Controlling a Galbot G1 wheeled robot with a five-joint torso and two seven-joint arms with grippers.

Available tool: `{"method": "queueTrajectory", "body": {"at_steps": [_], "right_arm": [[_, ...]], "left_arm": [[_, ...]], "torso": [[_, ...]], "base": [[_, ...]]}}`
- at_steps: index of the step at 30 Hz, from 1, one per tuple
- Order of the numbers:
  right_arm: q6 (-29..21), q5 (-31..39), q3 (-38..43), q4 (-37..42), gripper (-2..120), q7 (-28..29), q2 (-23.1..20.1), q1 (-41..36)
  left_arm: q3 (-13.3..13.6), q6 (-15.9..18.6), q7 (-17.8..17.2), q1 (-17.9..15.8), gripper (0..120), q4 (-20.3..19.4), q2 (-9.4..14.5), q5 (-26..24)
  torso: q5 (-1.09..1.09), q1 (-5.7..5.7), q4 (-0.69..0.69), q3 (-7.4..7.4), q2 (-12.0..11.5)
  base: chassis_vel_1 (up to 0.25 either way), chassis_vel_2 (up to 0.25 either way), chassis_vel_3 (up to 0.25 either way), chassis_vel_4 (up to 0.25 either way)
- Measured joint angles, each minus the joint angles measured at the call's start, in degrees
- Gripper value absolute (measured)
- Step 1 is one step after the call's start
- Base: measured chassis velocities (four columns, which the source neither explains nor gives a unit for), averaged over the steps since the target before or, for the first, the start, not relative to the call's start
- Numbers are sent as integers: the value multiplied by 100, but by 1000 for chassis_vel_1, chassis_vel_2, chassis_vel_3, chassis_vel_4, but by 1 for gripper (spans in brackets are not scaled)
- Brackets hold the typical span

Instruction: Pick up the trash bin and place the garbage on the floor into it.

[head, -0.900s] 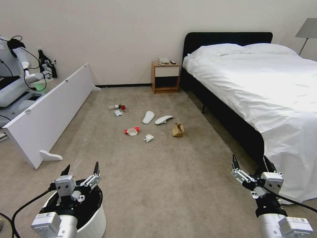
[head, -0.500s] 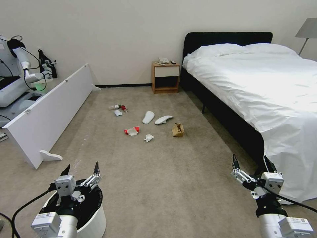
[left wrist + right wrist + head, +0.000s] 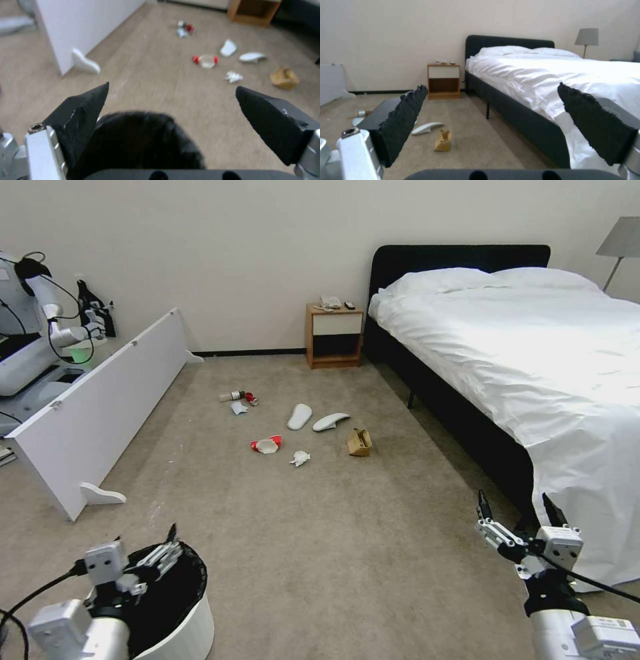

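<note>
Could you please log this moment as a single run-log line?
left pincer: open, over trash bin rim | right pincer: open, idle by bed | garbage: on floor ahead

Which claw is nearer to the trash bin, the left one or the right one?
Left. The left claw hangs open right above the trash bin; the right claw, also open, is far across the floor, beside the bed.
</note>
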Motion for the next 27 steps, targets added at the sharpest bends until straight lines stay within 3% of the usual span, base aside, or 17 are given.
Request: {"method": "queueTrajectory", "body": {"at_steps": [2, 3, 5, 8, 13, 19, 21, 27], "right_arm": [[0, 40, 34, -14, 100, 7, -16, 16], [0, 40, 34, -14, 100, 7, -16, 16], [0, 78, 56, -36, 100, 18, -30, 38], [1, 87, 59, -43, 100, 24, -35, 44], [0, 113, 62, -82, 100, 39, -44, 85], [1, 112, 47, -122, 100, 42, -38, 99], [8, 100, 6, -141, 100, 44, -4, 122], [37, 75, -33, -148, 100, 48, 28, 120]], "left_arm": [[-377, 371, -121, -56, 100, -12, 139, -488], [-377, 371, -121, -56, 100, -12, 139, -488], [-714, 620, -218, -72, 100, -19, 311, -887], [-815, 657, -236, -62, 100, -12, 371, -992], [-1204, 695, -495, 78, 100, 112, 641, -1451], [-1447, 690, -522, 170, 100, 122, 757, -1522], [-1686, 672, -545, 245, 100, 314, 945, -1640], [-1817, 660, -548, 339, 100, 775, 1137, -1701]], "torso": [[-1, 0, 0, 0, 0], [-1, 0, 0, 0, 0], [-2, 0, 0, 0, 0], [0, 0, -1, 0, 0], [-1, 0, 0, 0, 0], [0, 0, 0, 0, 0], [0, 0, 0, 0, 0], [0, 0, 0, 0, 0]], "base": [[0, 0, 0, 0], [0, 0, 0, 0], [0, 0, 0, 0], [0, 0, 0, 0], [0, 0, 0, 0], [0, 0, 0, 0], [0, 0, 0, 0], [0, 0, 0, 0]]}}
